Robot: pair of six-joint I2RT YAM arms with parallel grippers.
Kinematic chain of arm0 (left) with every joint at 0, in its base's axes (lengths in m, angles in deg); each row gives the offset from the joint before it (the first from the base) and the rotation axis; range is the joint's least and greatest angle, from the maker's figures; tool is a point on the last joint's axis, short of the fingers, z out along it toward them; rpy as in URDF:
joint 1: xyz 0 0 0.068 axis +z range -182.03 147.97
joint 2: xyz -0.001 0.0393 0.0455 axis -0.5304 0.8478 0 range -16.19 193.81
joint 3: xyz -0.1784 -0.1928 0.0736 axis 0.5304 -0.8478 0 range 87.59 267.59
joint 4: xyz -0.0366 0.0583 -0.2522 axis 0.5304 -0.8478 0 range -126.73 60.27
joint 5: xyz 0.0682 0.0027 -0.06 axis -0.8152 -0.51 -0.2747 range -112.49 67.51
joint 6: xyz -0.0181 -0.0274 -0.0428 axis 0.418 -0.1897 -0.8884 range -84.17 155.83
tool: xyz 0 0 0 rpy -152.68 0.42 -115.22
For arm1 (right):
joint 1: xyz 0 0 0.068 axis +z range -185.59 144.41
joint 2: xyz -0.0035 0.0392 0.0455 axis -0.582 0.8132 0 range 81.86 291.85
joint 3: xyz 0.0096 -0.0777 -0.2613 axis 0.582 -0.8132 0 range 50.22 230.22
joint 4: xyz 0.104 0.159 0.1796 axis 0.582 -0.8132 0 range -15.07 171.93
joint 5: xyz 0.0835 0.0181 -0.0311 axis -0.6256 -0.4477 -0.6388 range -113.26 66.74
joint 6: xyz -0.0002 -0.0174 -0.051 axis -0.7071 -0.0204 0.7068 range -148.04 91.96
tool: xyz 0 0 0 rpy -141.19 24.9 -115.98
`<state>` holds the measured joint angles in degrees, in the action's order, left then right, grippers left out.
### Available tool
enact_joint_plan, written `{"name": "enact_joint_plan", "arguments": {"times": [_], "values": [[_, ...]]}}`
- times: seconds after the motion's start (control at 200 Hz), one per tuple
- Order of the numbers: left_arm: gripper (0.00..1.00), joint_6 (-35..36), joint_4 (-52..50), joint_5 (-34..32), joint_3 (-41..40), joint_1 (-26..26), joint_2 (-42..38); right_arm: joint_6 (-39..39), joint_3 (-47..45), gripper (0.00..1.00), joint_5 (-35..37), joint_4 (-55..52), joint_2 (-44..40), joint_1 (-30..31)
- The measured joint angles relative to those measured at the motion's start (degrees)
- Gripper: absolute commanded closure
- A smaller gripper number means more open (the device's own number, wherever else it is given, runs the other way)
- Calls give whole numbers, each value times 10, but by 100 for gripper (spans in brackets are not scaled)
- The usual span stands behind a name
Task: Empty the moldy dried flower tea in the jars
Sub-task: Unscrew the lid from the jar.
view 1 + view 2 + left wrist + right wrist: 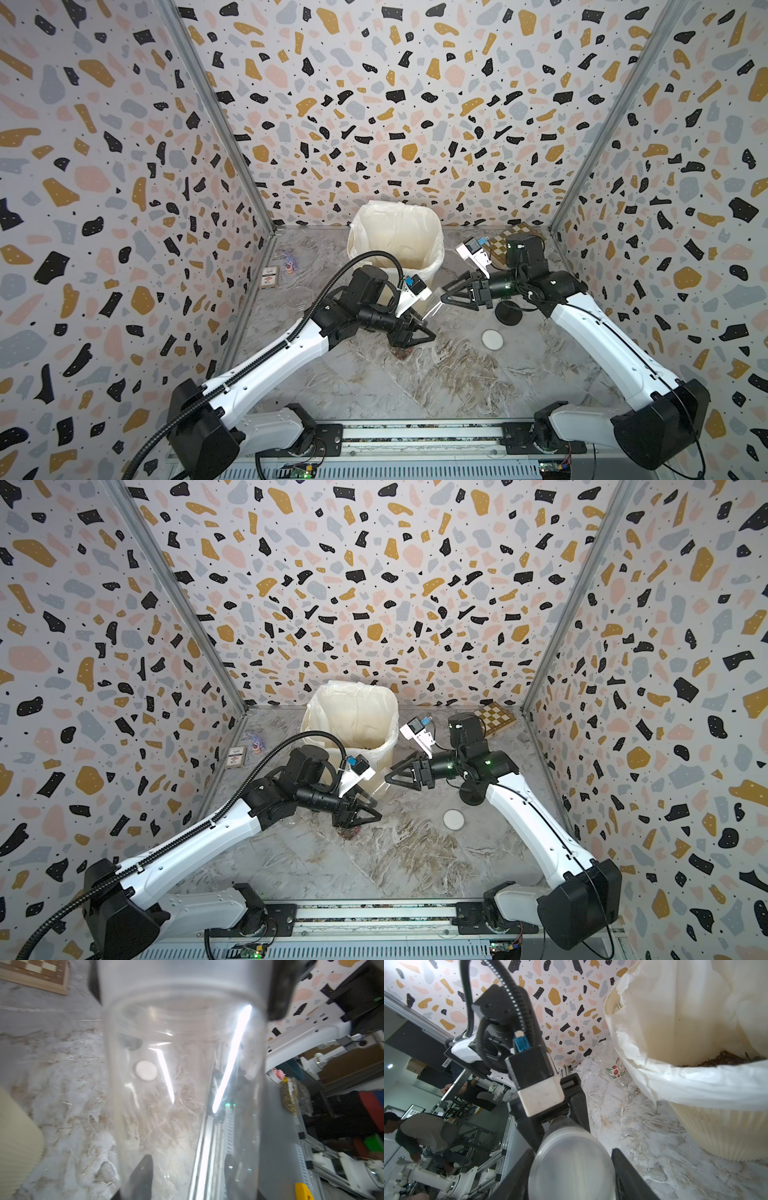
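Counter (374, 386): marbled surface; it carries every item listed below.
Bin (716, 1136): cream, ribbed, lined with a white bag; upright at the back centre.
Left gripper (422, 328): clamped across the body of the tall jar (187, 1084), which it holds tilted off the counter, just in front of the bin.
Right gripper (442, 294): fingers pressed against both sides of the clear lid (571, 1167), which sits on the tall jar's mouth.
Labelled jar (614, 1068): upright at the bin's base, mouth open.
Squat jar (300, 297): clear, uncapped, on the counter's left side.
Black lid (509, 313): flat on the counter, partly under the right arm.
White lid (492, 338): flat on the counter, near the black lid.
Tea (726, 1059): dark reddish-brown bits lie inside the bin's bag. A small reddish patch (401, 353) shows just below the left gripper. Whether it is in the jar's base or on the counter cannot be told.
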<state>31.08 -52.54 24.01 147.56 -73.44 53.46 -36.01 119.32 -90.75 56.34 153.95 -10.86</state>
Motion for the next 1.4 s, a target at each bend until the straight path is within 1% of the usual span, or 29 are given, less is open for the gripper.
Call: {"name": "enact_joint_plan", "arguments": {"times": [0.195, 0.335, 0.41, 0.471, 0.506, 0.536, 0.576, 0.671, 0.721, 0.806, 0.906, 1.091, 1.201, 1.292, 1.402], "values": [[61, -13, -6, 108, 7, -1, -4, 76, -19, 49, -61, 16, -43, 0], [62, -14, -31, 154, 23, -1, -4, 114, -19, 44, -90, 19, -55, 4], [62, -8, -44, 161, 29, -1, -4, 123, -19, 33, -94, 18, -59, 5], [62, 0, -49, 163, 30, -1, -5, 132, -19, 17, -91, 14, -62, 6], [62, 5, -53, 160, 32, -1, -5, 131, -18, 10, -83, 11, -62, 6], [62, 10, -54, 155, 33, -1, -6, 129, -18, 6, -73, 10, -63, 6], [62, 16, -57, 143, 33, -1, -7, 121, -17, 3, -54, 9, -63, 6], [61, 28, -61, 99, 33, -1, -13, 95, -10, 0, -9, 6, -62, 2], [61, 35, -62, 71, 33, -1, -17, 68, -2, 0, 9, 7, -57, -5], [61, 43, -60, 17, 32, -1, -26, 16, 17, 0, 35, 8, -41, -16], [61, 51, -54, -42, 23, 0, -41, -38, 25, 2, 70, 16, -21, -14], [61, 63, -58, -147, 11, 0, -63, -110, 35, 3, 136, 19, 4, 16], [62, 70, -56, -184, 5, 0, -67, -139, 35, 3, 150, 28, 4, 30], [62, 71, -56, -202, 5, 0, -67, -150, 41, 4, 156, 30, 9, 43], [62, 71, -55, -213, 5, 0, -67, -158, 51, 9, 160, 33, 18, 55]]}}
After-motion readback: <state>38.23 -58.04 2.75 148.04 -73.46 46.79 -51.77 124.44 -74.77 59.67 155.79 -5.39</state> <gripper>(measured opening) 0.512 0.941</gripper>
